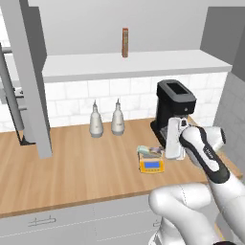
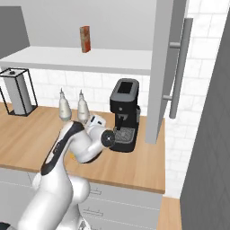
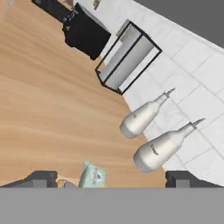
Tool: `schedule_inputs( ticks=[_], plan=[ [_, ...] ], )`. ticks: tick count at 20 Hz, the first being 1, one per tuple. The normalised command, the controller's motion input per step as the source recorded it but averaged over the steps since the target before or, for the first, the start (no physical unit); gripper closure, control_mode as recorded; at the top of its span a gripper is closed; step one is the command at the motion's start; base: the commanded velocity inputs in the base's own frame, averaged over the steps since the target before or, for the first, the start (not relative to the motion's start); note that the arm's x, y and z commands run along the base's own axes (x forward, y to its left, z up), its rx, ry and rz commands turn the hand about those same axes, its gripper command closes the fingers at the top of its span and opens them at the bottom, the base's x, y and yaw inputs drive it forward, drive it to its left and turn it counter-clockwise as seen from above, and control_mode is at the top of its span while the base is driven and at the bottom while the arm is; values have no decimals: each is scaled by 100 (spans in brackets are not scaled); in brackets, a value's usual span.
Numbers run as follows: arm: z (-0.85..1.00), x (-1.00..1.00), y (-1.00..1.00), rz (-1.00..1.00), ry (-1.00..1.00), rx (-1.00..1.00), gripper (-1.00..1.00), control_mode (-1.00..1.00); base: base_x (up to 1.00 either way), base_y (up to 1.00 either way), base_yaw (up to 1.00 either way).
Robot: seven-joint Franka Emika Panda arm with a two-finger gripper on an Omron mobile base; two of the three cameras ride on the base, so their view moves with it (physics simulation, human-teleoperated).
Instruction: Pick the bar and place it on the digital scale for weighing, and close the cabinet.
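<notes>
Wide-open and empty, the pincer [image 3: 111, 181] hangs near the bar [image 1: 149, 151] on the digital scale [image 1: 151, 165]; cabinet [image 2: 165, 67] doors stand open over the desk [image 1: 72, 167]

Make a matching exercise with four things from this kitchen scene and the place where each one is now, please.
Things:
1. bar
2. red-orange box
3. coffee machine
4. two grey bottles

Places:
A. on the shelf inside the open cabinet
B. by the tiled wall, left of the coffee machine
C. on the scale
D. on the counter, behind the scale

Pairs: 1-C, 2-A, 3-D, 4-B
</notes>
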Motion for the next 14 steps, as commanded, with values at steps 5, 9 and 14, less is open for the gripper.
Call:
schedule_inputs(
  ticks=[5, 9, 14],
  plan=[
    [91, -57, 19, -5, -31, -11, -100, -100, 0, 0, 0],
    [61, -79, 28, -21, -36, -32, -100, -100, 0, 0, 0],
    [66, -67, 22, -31, -40, -38, -100, -100, 0, 0, 0]
  ],
)
